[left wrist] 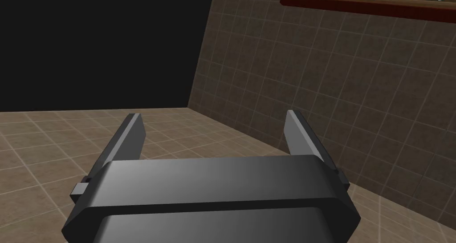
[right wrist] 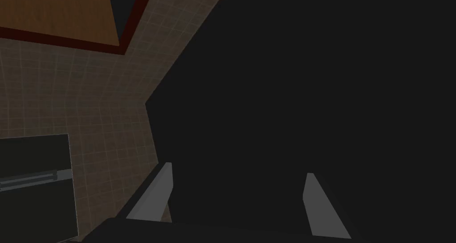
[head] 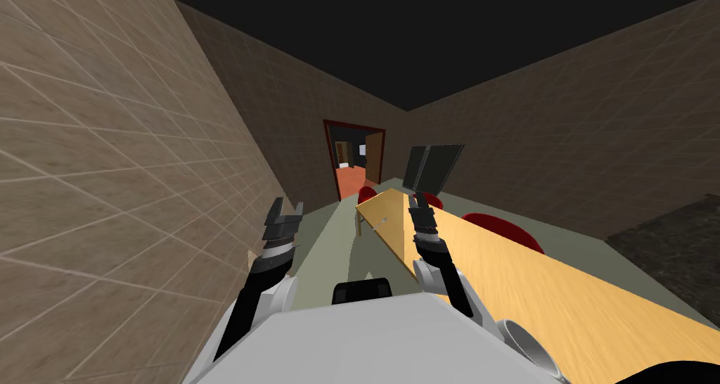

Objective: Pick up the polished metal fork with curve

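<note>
Both empty, jaws apart: left hand by the tiled wall, right hand at the yellow table.

Tiled brown walls flank a long wooden table, red chairs and a red-framed doorway

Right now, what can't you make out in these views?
- Possible fork: head view, a tiny grey speck on the wooden table; too small to confirm its shape or curve.
- Red chairs: head view, the table hides their seats and legs.
- Table's near end: cut off by the head view's edge.
- Room beyond the doorway: head view, too small to read.
</note>
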